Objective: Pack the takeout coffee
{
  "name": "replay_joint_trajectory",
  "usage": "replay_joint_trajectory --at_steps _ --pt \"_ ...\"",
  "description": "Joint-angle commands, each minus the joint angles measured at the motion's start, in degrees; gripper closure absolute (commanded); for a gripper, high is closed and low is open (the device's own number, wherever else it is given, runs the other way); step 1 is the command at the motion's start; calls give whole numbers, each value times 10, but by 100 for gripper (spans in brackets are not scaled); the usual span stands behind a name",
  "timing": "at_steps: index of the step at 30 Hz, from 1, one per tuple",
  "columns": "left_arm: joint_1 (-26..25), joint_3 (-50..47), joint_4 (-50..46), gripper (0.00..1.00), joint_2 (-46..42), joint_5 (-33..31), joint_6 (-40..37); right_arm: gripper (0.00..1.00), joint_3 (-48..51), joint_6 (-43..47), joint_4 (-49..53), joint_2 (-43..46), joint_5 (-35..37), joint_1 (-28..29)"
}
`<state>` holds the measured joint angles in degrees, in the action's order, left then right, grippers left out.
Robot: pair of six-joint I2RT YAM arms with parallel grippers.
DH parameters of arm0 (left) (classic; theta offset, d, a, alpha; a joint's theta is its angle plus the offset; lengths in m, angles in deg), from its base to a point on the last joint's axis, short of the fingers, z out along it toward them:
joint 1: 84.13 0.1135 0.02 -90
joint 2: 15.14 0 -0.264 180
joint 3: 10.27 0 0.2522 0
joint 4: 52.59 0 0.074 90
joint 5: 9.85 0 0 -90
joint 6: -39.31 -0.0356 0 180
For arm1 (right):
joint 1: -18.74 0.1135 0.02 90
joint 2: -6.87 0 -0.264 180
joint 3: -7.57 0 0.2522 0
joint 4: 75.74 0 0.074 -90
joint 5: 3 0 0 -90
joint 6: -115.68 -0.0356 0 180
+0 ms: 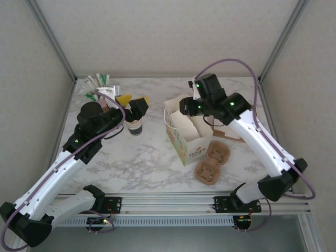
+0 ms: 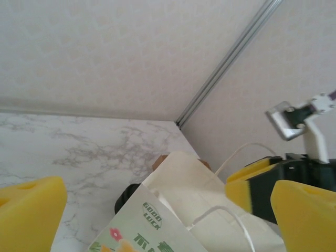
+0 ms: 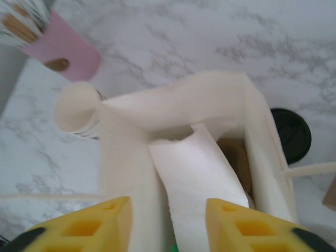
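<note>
The takeout coffee is out of view. A white paper bag [image 1: 190, 140] with a green printed front stands open mid-table; the left wrist view shows its mouth and cord handle [image 2: 181, 207]. My right gripper [image 1: 185, 107] hangs over the bag's far rim, open. A loose white paper packet in the bag [image 3: 197, 173] lies below the gap between its yellow pads [image 3: 169, 224], touching neither. My left gripper [image 1: 133, 102] is wide open and empty [image 2: 168, 215], just beyond a lidless banded paper cup [image 1: 135, 127], facing the bag.
A round black thing [image 3: 290, 134] sits low on the table against the bag's far side [image 2: 122, 198]. Something brown [image 3: 237, 157] lies inside the bag. Brown pulp holders [image 1: 212, 161] lie right of the bag. A pink holder of sticks [image 3: 62, 52] stands at the back left.
</note>
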<state>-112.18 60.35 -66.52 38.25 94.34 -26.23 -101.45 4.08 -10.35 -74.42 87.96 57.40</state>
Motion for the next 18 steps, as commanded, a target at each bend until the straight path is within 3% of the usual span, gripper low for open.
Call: replay_joint_trajectory --at_steps 1,3,12,18 --pt "-4 -13 26 0 -42 -27 8 55 21 0 -40 56 -19 1" --pt "-4 -27 38 0 -65 -40 12 49 38 3 -54 90 -15 1" --pt "-4 -121 64 0 -178 -136 46 1 163 19 -98 266 71 1" --pt "-4 -184 3 0 -244 -228 86 1 262 -14 -87 378 171 2"
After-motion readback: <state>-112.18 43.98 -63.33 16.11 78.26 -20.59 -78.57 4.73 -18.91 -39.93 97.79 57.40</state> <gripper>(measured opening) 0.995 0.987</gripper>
